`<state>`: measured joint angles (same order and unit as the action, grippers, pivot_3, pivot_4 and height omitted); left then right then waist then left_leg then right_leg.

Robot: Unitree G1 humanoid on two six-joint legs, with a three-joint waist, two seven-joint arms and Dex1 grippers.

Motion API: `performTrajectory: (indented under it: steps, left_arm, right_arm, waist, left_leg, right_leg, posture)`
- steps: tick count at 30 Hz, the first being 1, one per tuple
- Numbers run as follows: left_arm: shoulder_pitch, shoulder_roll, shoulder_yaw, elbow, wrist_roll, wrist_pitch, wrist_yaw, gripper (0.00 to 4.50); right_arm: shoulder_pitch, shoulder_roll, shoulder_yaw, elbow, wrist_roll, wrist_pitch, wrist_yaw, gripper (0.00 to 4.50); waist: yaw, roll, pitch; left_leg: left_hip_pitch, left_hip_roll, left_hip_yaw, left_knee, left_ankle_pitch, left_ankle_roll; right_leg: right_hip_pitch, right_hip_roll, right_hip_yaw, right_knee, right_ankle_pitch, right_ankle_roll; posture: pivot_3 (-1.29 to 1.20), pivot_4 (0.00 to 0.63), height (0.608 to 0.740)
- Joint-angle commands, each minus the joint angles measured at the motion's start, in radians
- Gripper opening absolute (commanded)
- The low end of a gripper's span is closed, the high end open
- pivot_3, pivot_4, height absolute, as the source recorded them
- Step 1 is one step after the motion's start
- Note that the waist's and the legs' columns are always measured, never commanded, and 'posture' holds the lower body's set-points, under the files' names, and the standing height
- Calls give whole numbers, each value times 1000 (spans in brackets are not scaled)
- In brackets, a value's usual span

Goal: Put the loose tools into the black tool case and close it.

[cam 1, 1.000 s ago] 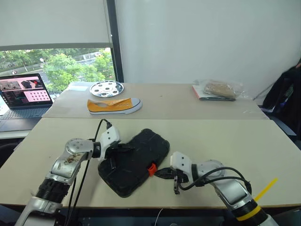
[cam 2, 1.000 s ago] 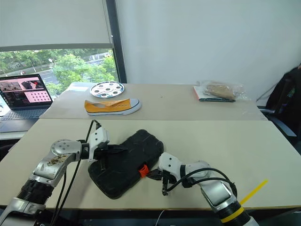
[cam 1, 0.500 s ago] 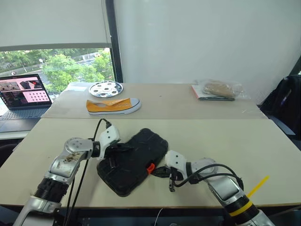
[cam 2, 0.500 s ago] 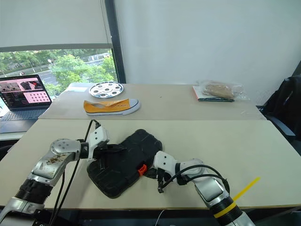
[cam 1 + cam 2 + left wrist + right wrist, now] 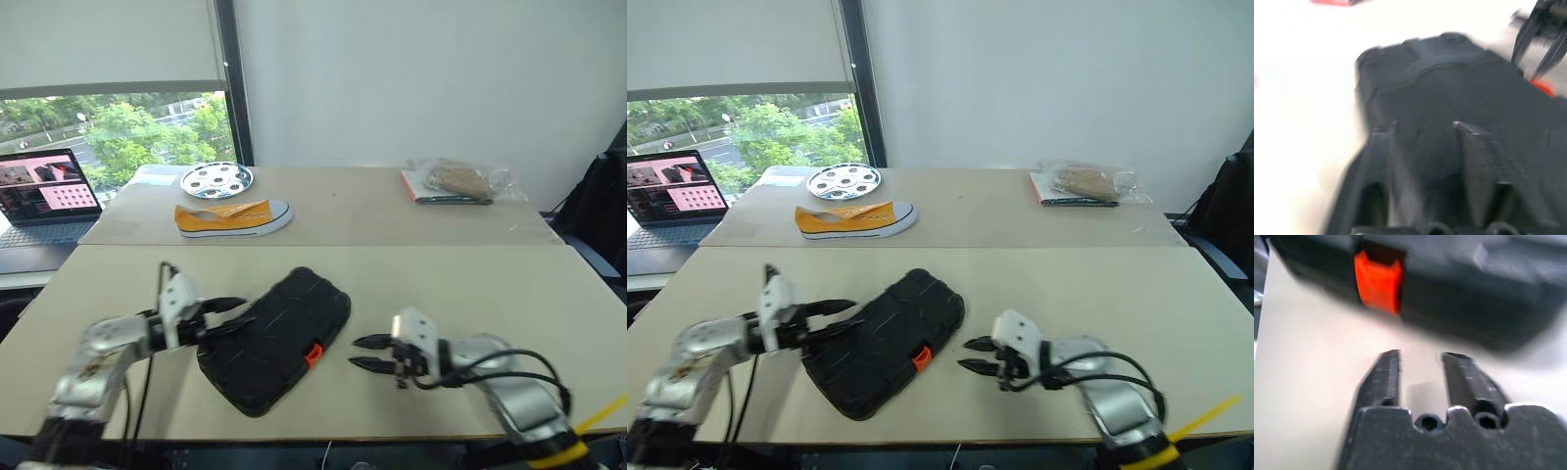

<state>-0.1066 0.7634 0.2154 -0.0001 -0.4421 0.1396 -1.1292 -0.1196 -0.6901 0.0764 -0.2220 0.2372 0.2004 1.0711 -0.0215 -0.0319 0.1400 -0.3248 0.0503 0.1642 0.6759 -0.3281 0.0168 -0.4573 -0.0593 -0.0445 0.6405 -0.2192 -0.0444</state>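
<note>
Now the black tool case point(image 5: 277, 338) lay shut on the near table point(image 5: 470, 284), its orange latch point(image 5: 313, 354) facing five o'clock. The left gripper point(image 5: 232, 311) hung at the case's nine o'clock edge, fingers apart, holding nothing. The right gripper point(image 5: 363, 352) sat at three o'clock, just clear of the latch, fingers likewise parted.

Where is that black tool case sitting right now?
The black tool case lies closed on the near table, toward its front edge, between the left gripper and the right gripper, its orange latch facing the right one.
</note>
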Motion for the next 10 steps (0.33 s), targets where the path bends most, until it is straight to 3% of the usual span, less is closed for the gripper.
performTrajectory:
  steps: [1,3,5,10]
  left_arm:
    - [122,63,115,19,-4,-22,-28,3747]
    - [198,85,158,33,19,-36,-15,4483]
    - [261,95,181,63,76,-90,11,4500]
    - [327,71,202,66,97,-173,28,4500]
  right_arm:
    - [30,-34,-145,2,64,-142,28,3157]
    - [45,-36,-200,58,92,-242,64,3876]
    - [53,-41,-240,129,106,-319,95,4428]
    - [36,-60,-281,222,154,-319,125,4428]
  waist:
    - [-2,0,0]
    - [0,1,1]
    - [7,-2,3]
    - [21,-4,5]
  left_leg:
    - [0,0,1,0,-1,0]
    - [1,0,2,0,-3,2]
    - [1,-1,2,0,-4,3]
    - [-6,-1,2,2,-5,5]
  right_leg:
    - [0,0,0,-1,0,0]
    - [0,0,0,-1,-1,1]
    - [1,0,-1,-3,-2,3]
    - [-1,-1,-7,-9,-1,2]
  posture:
    - [0,150,740]
    - [0,150,740]
    - [0,150,740]
    - [0,150,740]
